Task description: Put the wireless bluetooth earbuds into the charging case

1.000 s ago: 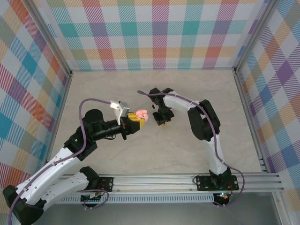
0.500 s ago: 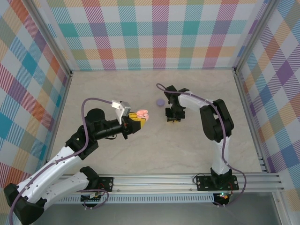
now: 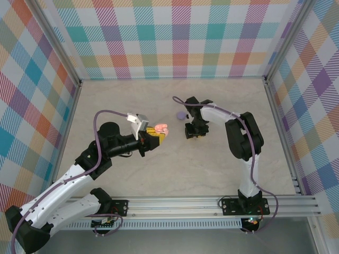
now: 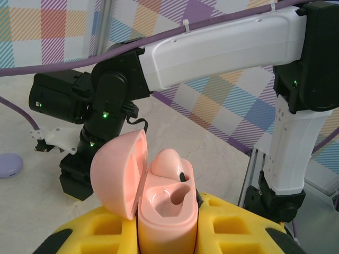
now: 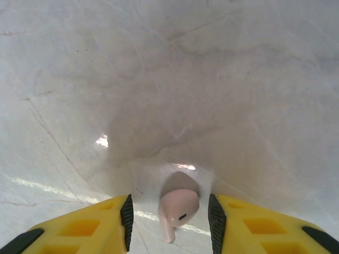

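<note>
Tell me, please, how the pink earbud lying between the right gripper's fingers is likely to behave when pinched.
The pink earbud looks tiny, so probably very light. Its glossy, rounded bulb may slip or squirt out between the right gripper's pads. Lying on its side on the smooth table, it could skid or pivot around its stem if only nudged.

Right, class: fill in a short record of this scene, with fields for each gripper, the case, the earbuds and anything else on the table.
left gripper: shut on the case
case: pink, lid open
seated earbud: pink, in the case's far slot
near slot: empty
right gripper: open, fingers either side of the loose earbud
loose earbud: pink, lying on the table, not gripped
purple disc: on the table, close to the right gripper
</note>
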### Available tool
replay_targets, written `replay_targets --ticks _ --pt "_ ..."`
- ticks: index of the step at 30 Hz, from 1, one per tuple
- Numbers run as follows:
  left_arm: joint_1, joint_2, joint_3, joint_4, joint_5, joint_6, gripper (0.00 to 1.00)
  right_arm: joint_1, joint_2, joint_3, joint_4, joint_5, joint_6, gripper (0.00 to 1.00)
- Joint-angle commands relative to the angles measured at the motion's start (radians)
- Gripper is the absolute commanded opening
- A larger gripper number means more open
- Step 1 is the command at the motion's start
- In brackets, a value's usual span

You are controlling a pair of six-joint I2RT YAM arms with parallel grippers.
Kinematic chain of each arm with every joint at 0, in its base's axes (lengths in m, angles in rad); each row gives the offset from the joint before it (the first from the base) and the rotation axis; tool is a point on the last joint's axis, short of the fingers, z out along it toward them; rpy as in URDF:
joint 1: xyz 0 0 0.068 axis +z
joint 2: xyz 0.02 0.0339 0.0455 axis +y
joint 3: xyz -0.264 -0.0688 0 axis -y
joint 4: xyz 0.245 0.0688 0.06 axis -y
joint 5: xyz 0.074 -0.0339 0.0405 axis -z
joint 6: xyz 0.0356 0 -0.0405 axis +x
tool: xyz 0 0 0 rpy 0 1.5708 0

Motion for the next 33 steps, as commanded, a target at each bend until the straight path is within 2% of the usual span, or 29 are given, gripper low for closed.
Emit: replay_targets --ticks 1,15,21,33 --pt "-0.015 0.007 0.018 0.015 -0.004 0.004 0.15 0.001 0.015 0.045 -0.043 0.025 -0.121 0.44" --pt "-0.015 0.003 0.015 0.009 -0.008 0.007 0.15 0.017 0.067 0.096 -0.084 0.035 -0.127 0.4" --pt "-0.015 0.0 0.015 0.009 -0.009 0.008 0.15 0.019 0.074 0.103 -0.106 0.035 -0.126 0.36" --pt "-0.015 0.002 0.016 0.009 -0.008 0.009 0.15 0.024 0.113 0.113 -0.126 0.038 -0.109 0.34"
